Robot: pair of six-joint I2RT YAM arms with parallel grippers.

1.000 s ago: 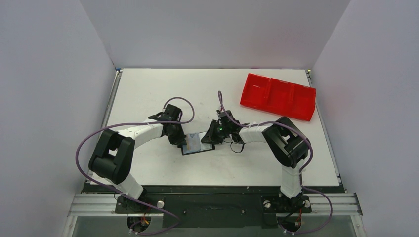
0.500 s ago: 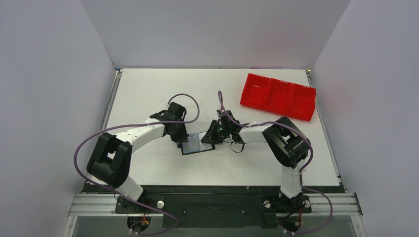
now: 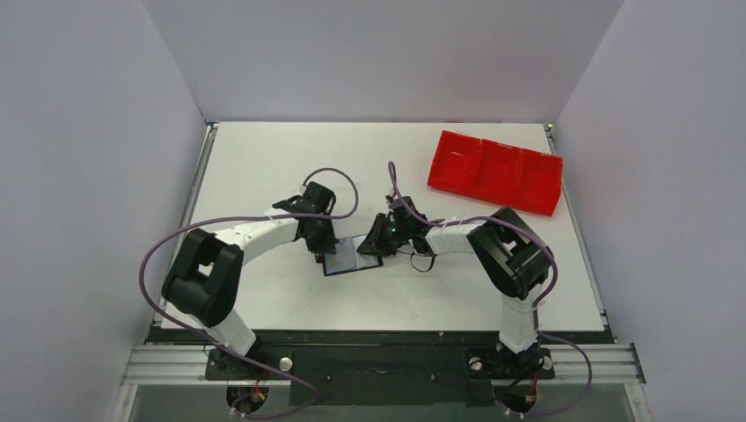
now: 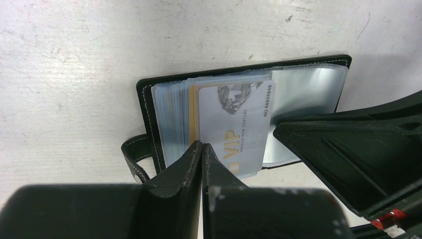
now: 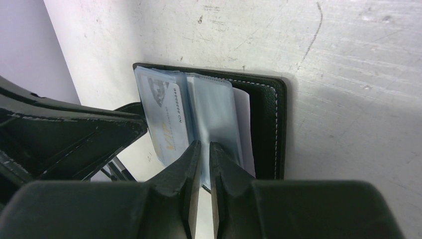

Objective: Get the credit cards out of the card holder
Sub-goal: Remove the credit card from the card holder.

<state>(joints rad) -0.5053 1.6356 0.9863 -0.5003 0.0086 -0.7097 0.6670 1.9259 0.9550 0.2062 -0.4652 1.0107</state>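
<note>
The holder [image 3: 352, 259] lies open and flat on the table [image 3: 264, 158], between the two grippers and under both sets of fingertips. Its long axis runs across the table from one gripper to the other, slightly tilted. Clear sleeves [image 4: 303, 94] fan out from its dark stitched cover. A pale VIP card [image 4: 234, 129] sits in one of the sleeves, with the edge of a gold card [image 4: 191, 117] just beside it. The VIP card's long axis points straight away from the left fingertips, and its print runs along that axis. A strap [image 4: 135, 141] loops off the holder's edge, to the left of those tips.

The left gripper [image 4: 201, 145] has its fingers pressed together, with the tips at the near edge of the VIP card. The right gripper [image 5: 201, 144] shows only a thin slit between its fingers, and the tips are over the sleeves. I cannot tell whether a sleeve is caught in the slit.

A red tray [image 3: 493, 200] with three compartments sits well apart, beyond the right gripper.
</note>
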